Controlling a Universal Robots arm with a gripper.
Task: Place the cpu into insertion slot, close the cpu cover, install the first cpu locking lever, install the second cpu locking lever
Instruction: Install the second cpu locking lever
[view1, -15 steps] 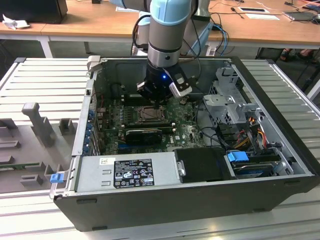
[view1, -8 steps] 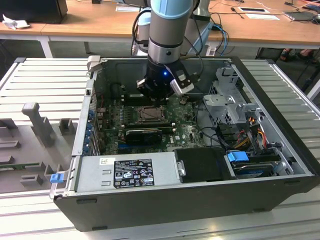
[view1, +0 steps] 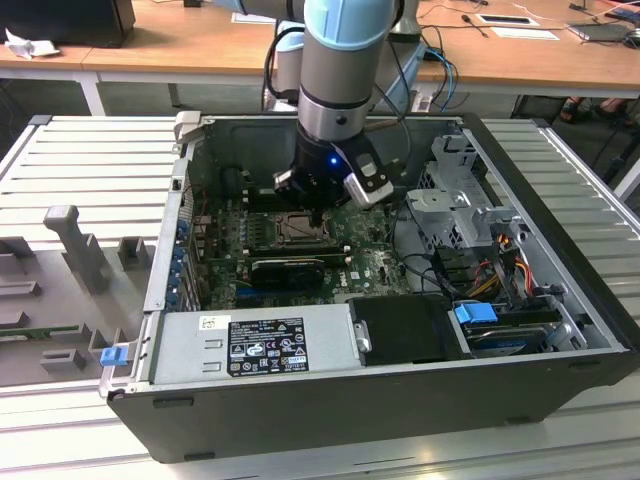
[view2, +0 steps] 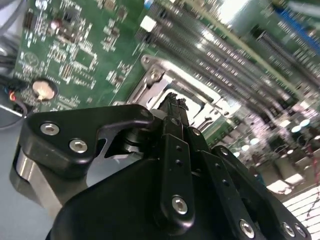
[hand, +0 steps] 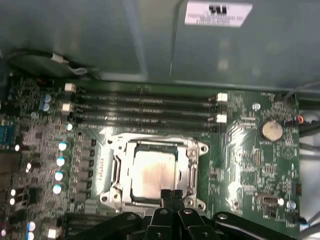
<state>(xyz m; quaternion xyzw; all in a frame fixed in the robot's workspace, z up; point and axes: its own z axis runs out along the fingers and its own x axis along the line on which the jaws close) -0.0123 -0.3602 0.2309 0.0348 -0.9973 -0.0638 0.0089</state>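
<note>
One gripper (hand: 171, 194) fingertips together, hiding insertion slot (hand: 152, 172) edge, cpu (hand: 152, 171) seated

Claw (hand: 171, 194) partly hiding insertion slot (hand: 152, 172)

The small flat square cpu (hand: 152, 172) with its pale tan-silver face lies flat and square in the insertion slot (hand: 116, 172), a square socket with a dark frame set in the green motherboard. In the first wrist view the long memory slots run at 12 o'clock from it. The cpu cover (hand: 192, 172), a thin silver metal frame plate with a large central window, lies closed flat around the chip, whose face shows through the window.

In the exterior view the insertion slot (view1: 297, 229) sits near the middle of the board.
</note>
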